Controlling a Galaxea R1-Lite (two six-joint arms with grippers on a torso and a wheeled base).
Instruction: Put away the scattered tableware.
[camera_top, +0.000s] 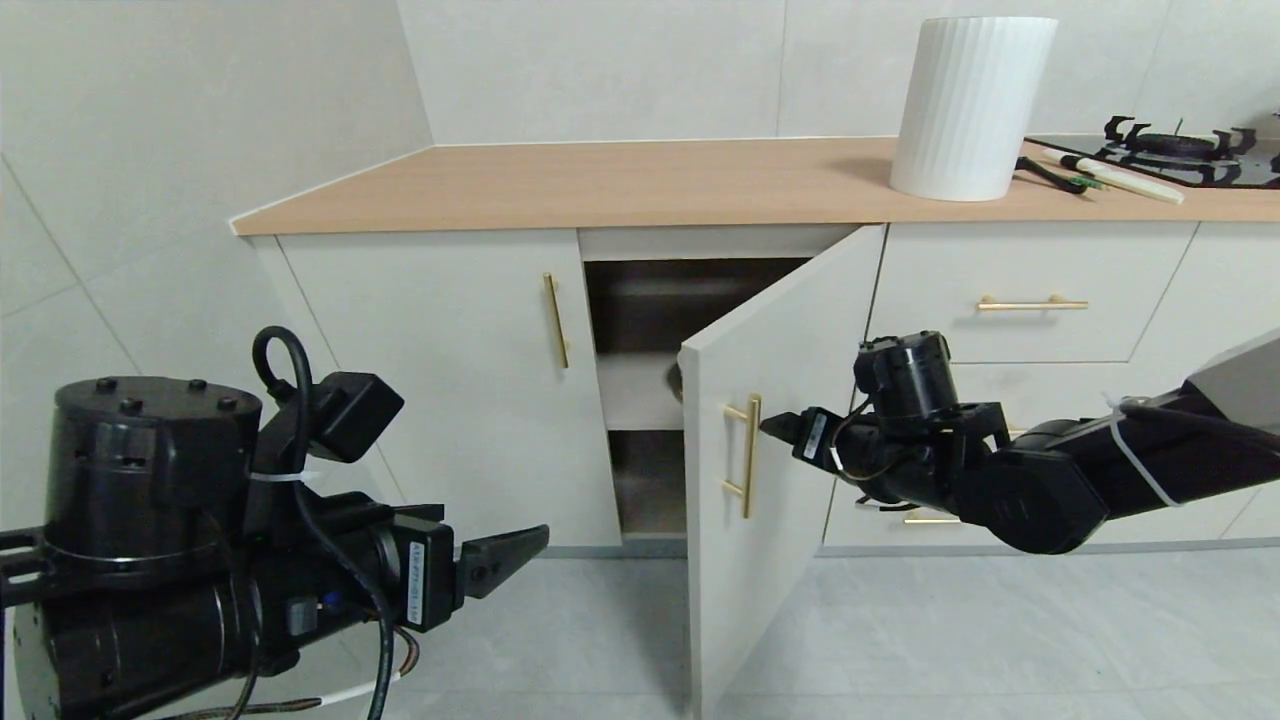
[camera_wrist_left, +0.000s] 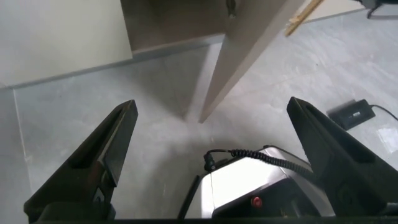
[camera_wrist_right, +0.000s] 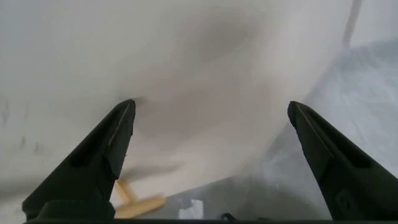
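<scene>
Wide-spread left pincer (camera_wrist_left: 211, 102) above floor (camera_wrist_left: 74, 102), near cabinet door (camera_wrist_left: 252, 50)

A wooden countertop (camera_top: 600, 185) runs along the tiled wall. On it, toward the right, a white ribbed canister (camera_top: 970, 105) stands upright. Just beside it lie a black-handled utensil (camera_top: 1045, 172) and a cream-handled utensil (camera_top: 1120, 180), next to a black hob (camera_top: 1180, 150).
</scene>
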